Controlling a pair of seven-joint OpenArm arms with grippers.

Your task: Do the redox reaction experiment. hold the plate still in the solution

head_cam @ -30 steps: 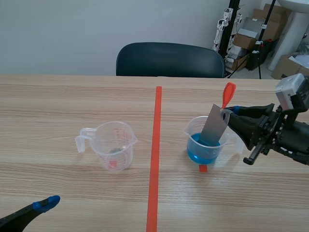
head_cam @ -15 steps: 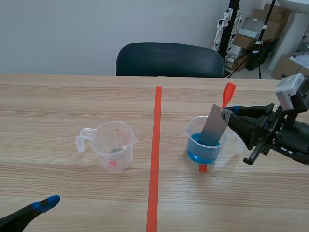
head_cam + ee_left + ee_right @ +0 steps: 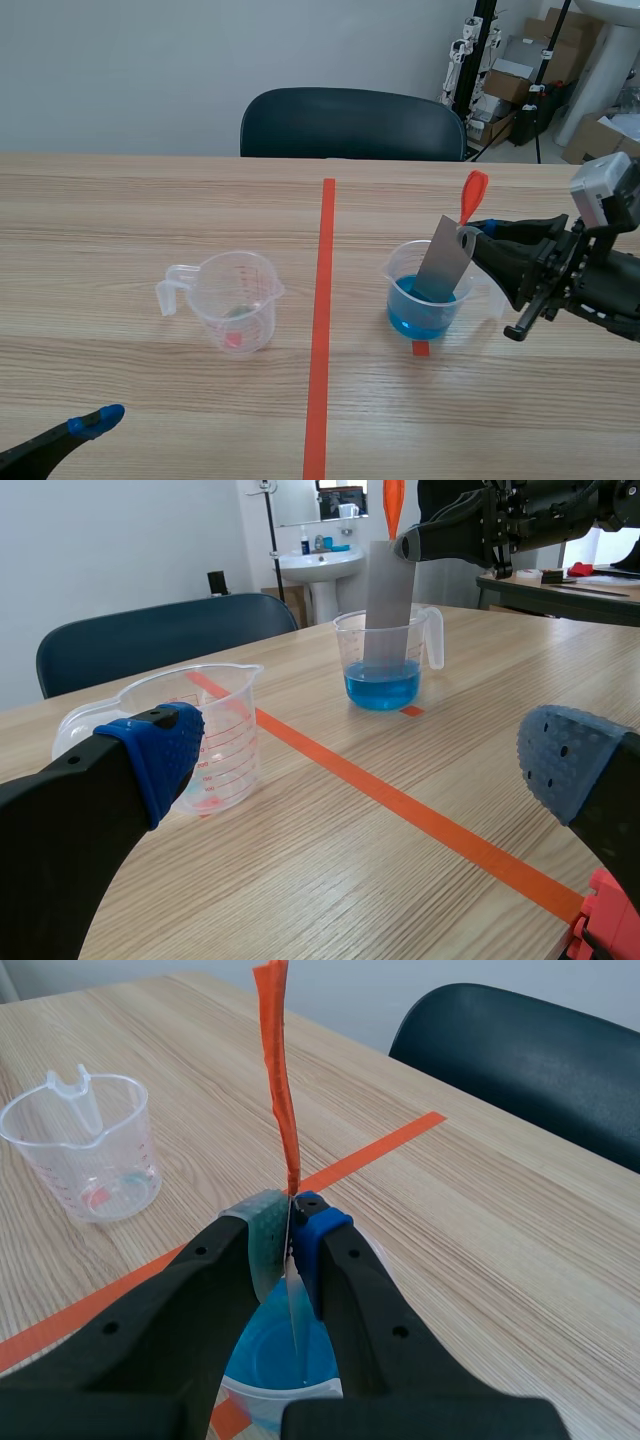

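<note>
A grey metal plate with an orange tag at its top stands tilted in a clear beaker of blue solution, its lower end dipped in the liquid. My right gripper is shut on the plate's upper edge; seen from the right wrist, the plate runs down between the pads into the blue solution. My left gripper is open low at the near left, its blue fingertip far from both beakers. The plate and beaker lie ahead of it.
An empty clear measuring cup with red markings stands left of the orange tape line. A dark chair sits behind the table's far edge. Boxes and stands fill the back right corner.
</note>
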